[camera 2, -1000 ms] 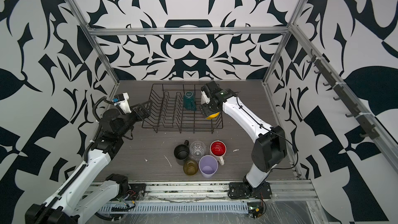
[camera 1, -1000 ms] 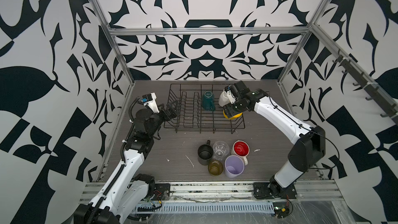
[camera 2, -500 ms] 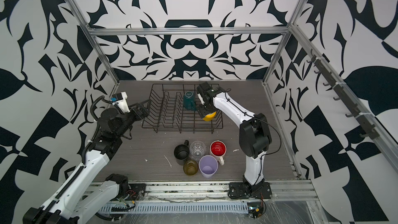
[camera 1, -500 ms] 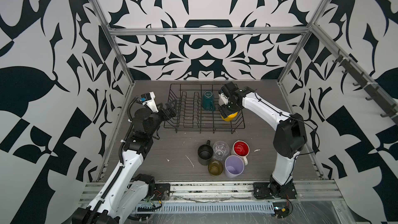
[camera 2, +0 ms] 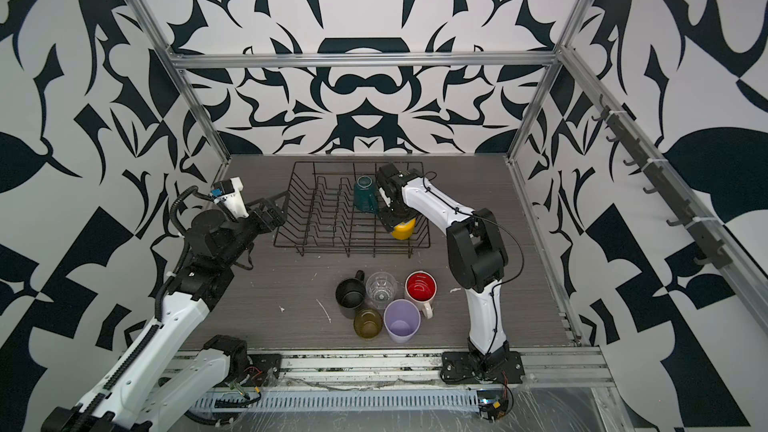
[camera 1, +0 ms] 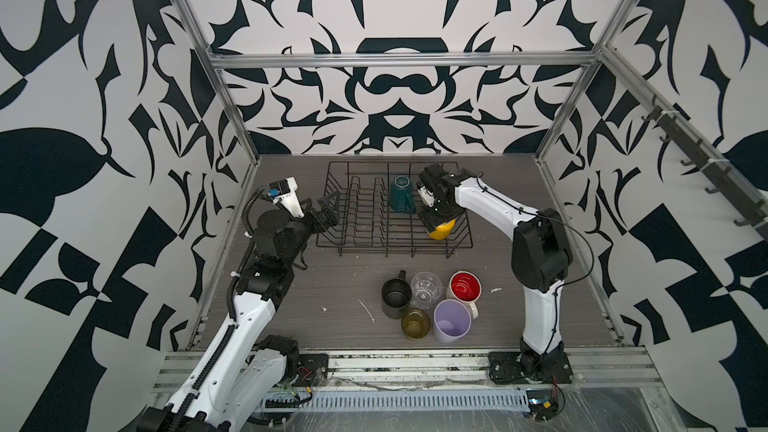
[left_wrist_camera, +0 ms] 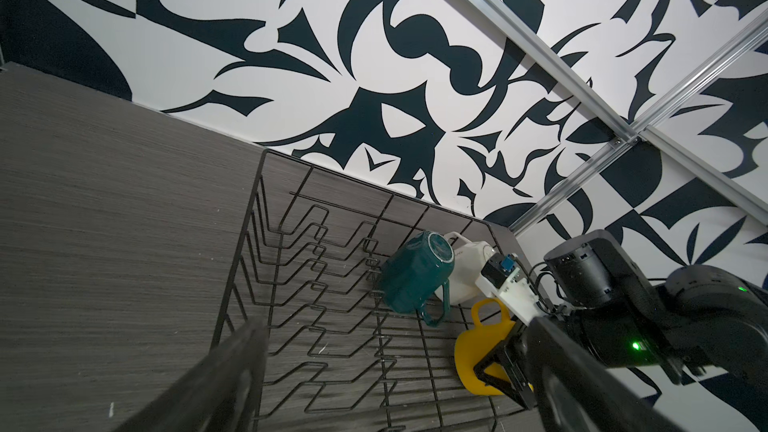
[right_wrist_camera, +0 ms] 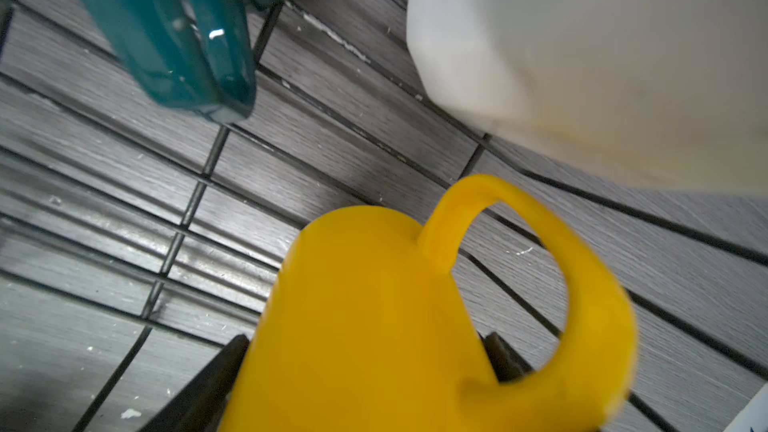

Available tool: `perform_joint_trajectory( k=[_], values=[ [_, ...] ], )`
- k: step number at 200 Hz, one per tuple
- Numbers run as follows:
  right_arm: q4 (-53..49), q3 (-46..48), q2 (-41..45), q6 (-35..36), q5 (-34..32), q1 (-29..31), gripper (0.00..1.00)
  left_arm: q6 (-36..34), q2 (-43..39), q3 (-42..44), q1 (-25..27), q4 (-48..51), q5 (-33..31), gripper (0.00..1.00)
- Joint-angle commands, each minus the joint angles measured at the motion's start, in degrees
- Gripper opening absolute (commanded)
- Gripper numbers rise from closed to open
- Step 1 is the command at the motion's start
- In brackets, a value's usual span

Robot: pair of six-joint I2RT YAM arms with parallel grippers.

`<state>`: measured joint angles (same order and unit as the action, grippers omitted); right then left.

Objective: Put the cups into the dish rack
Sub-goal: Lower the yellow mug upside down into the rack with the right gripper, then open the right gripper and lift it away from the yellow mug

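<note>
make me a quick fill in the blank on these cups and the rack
1. The right gripper grips the yellow mug over the ___.
2. Outside it, ___ cups stand together on the table.
3. The left gripper is ___ and holds nothing.

Missing words: dish rack; five; open
</note>
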<state>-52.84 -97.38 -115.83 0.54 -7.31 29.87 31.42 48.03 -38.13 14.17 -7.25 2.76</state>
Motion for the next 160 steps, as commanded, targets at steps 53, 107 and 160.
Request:
perform_joint_trajectory(
  k=[53,107,160],
  values=[
    [0.9,-3.6,1.5,0.5,0.6,0.3,0.61,-1.1,-1.4,-2.0,0.0,2.4,-0.6,0.99],
    [0.5,-4.2,1.7,0.4,0.5,0.3,0.71,-1.1,-1.8,-1.8,0.0,2.2,-0.4,0.99],
    [0.4,-4.2,1.7,0.3,0.6,0.3,0.76,-1.0,-2.3,-1.4,-0.1,2.4,-0.4,1.00]
  ],
)
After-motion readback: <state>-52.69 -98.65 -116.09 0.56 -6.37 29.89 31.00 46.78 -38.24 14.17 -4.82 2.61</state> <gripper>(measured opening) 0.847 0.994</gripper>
